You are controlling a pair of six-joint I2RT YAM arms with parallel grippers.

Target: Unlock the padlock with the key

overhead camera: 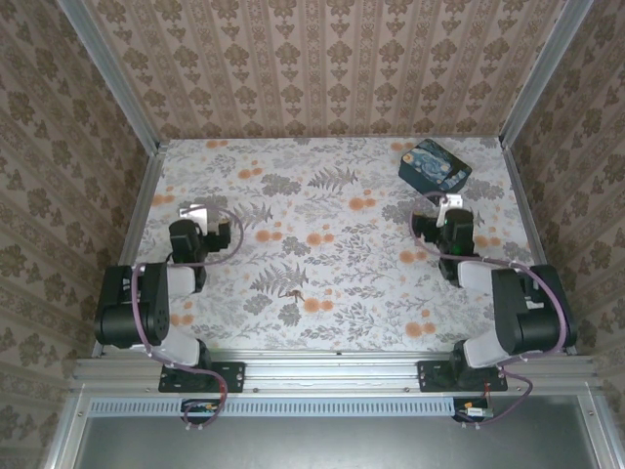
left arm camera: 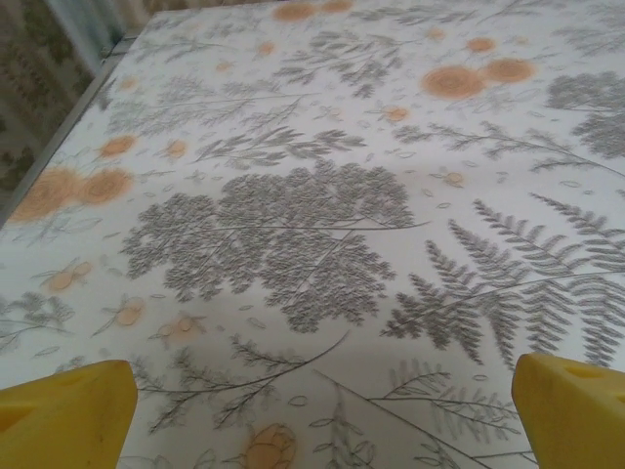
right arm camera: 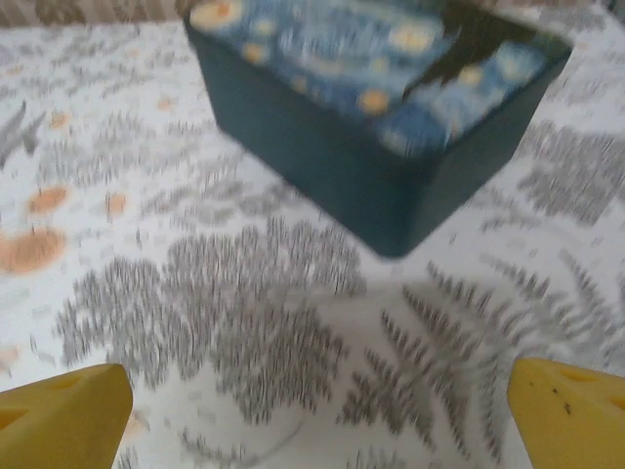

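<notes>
A tiny brown thing, apparently the padlock [overhead camera: 295, 291], lies on the floral tablecloth near the middle front, between the two arms; it is too small to make out a shackle. The key is not distinguishable. My left gripper [overhead camera: 195, 213] hovers at the left of the table, and its yellow fingertips [left arm camera: 68, 415] stand wide apart over bare cloth, open [left arm camera: 317, 425]. My right gripper [overhead camera: 449, 203] is at the right, just in front of the dark blue box, also open [right arm camera: 317, 420] with nothing between its yellow fingertips [right arm camera: 571, 410].
The dark blue swirl-patterned box [overhead camera: 435, 164] sits at the back right and looms close ahead in the right wrist view [right arm camera: 371, 117], which is blurred. Patterned walls enclose the table [overhead camera: 322, 205] at the back and on both sides.
</notes>
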